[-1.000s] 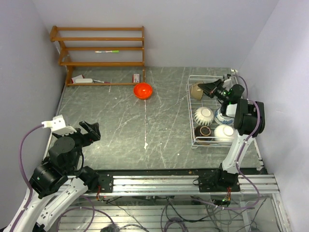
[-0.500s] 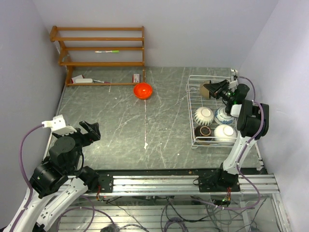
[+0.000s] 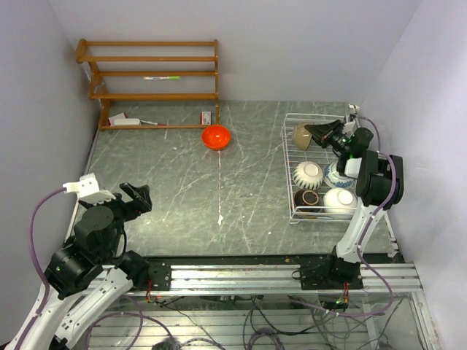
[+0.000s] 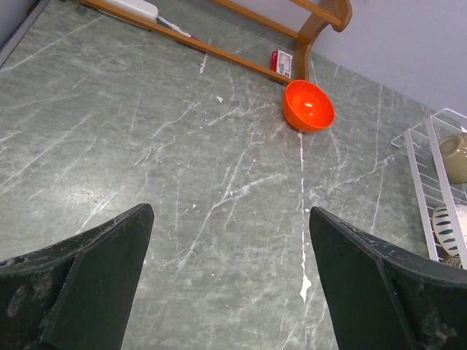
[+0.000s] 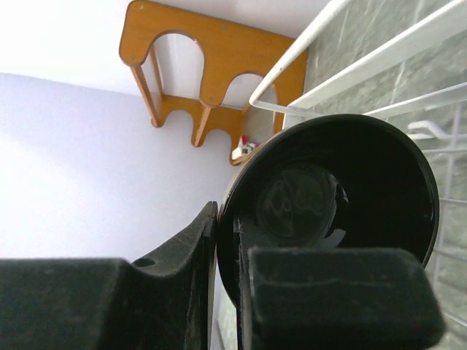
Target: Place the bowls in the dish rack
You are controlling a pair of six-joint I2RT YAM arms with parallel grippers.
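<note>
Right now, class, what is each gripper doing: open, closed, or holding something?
Left gripper: open, holding nothing.
Right gripper: closed on the rim of the tan bowl.

Bright, even light from above on the bench [image 3: 182,182], soft shadows, a faint sheen on the stone. Left wrist view crisp far off, the left gripper [image 4: 230,211] dark and slightly soft up close. Right wrist: right gripper [image 5: 228,233] blurred, tan bowl [image 5: 365,182] showing dull reflections, upper wall [image 5: 73,36] washed white.
</note>
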